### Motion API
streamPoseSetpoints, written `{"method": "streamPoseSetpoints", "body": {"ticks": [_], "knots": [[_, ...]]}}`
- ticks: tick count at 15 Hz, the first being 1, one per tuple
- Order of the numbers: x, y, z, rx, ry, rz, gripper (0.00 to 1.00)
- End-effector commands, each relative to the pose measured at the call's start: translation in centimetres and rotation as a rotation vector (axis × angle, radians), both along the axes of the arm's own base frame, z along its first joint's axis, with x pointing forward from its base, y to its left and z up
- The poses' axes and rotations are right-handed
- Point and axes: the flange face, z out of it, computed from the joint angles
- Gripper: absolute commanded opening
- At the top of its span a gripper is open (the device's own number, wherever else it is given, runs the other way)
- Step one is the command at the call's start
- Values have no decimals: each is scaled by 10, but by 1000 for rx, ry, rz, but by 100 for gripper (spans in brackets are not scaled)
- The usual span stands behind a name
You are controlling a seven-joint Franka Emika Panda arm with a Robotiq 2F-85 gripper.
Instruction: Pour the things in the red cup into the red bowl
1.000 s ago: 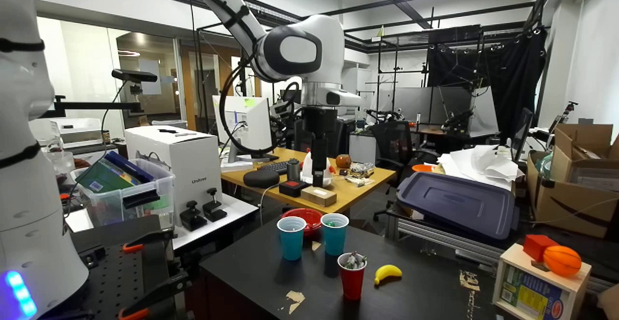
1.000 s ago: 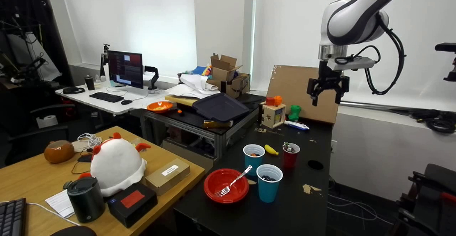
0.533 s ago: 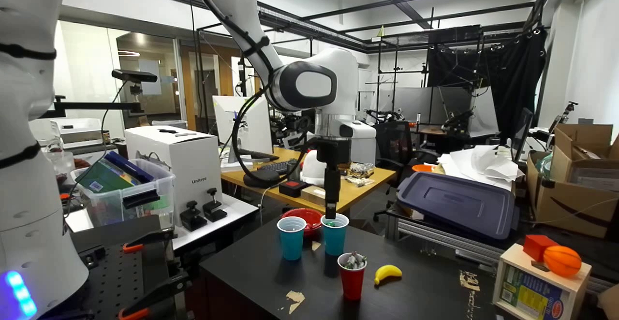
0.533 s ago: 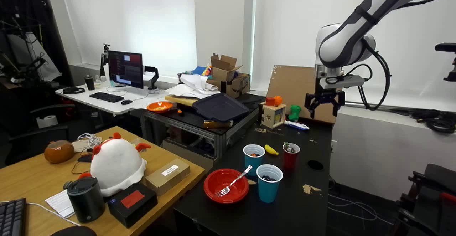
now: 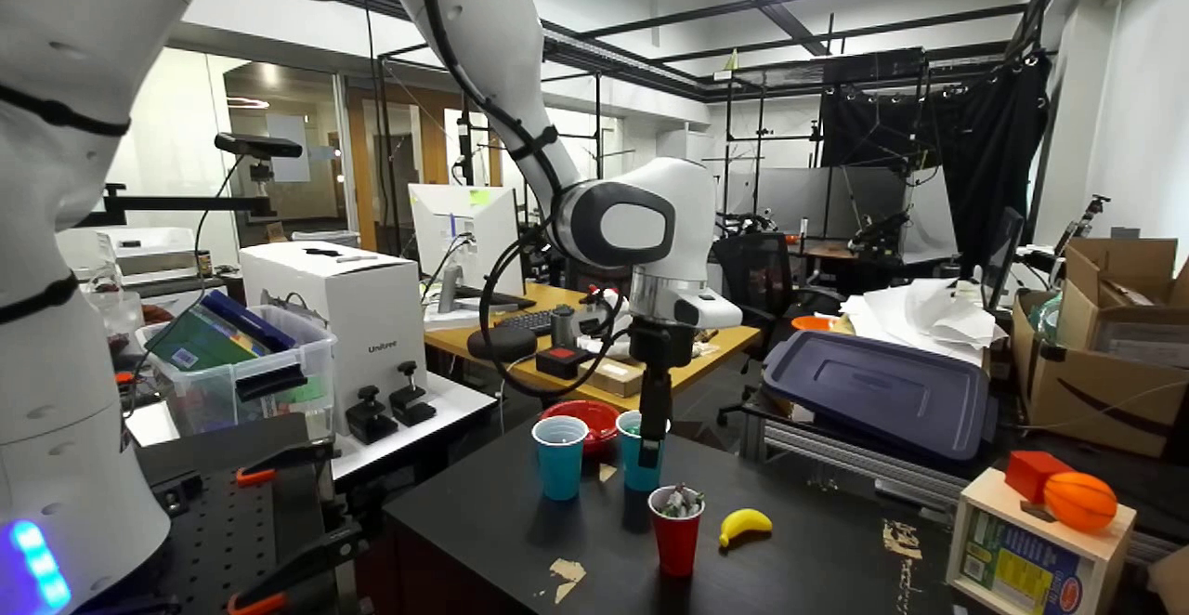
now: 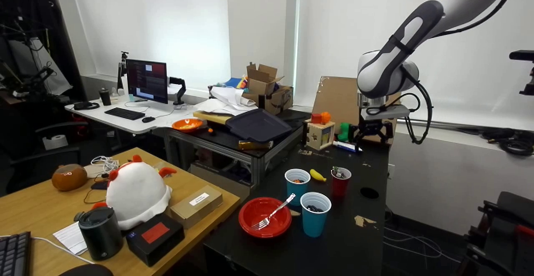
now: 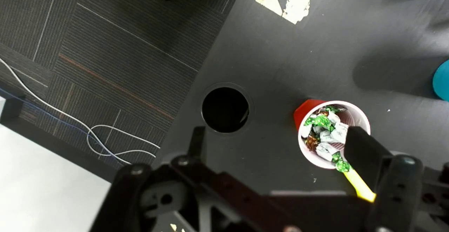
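Lower than half a second ago, and nearer the red cup point(image 5: 677, 541), the gripper point(image 7: 275, 136) is hanging above the black table point(image 5: 483, 517), released, its two fingers point(image 7: 366, 155) standing wide apart. Below and apart from them, the cup is standing upright on the tabletop, its mouth pointing up and its long axis running vertical. Its smooth red sides are tapering toward the base, and crinkled, shiny pieces point(image 7: 326, 127) of green, white and brown are heaping up to the pale rim. Just beside it, a curved yellow banana point(image 5: 746, 524) is lying flat. Farther back, two blue cups point(image 5: 560, 466) are standing upright. Next to them the red bowl point(image 6: 252, 211), wide, round and shallow, is facing up, with a silvery fork point(image 6: 287, 201) leaning across its rim. Past the table, a wooden desk point(image 6: 29, 209) is bearing a rounded white plush toy point(image 6: 137, 192).
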Motion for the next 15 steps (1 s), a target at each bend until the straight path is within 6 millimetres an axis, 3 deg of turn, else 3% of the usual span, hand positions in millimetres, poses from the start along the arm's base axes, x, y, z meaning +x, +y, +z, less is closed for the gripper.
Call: {"method": "streamPoseSetpoints", "body": {"ticks": [1, 8, 15], "knots": [[17, -8, -20, 12, -9, -61, 100], [31, -21, -68, 24, 12, -107, 100], [47, -27, -101, 6, 30, -89, 100]]}}
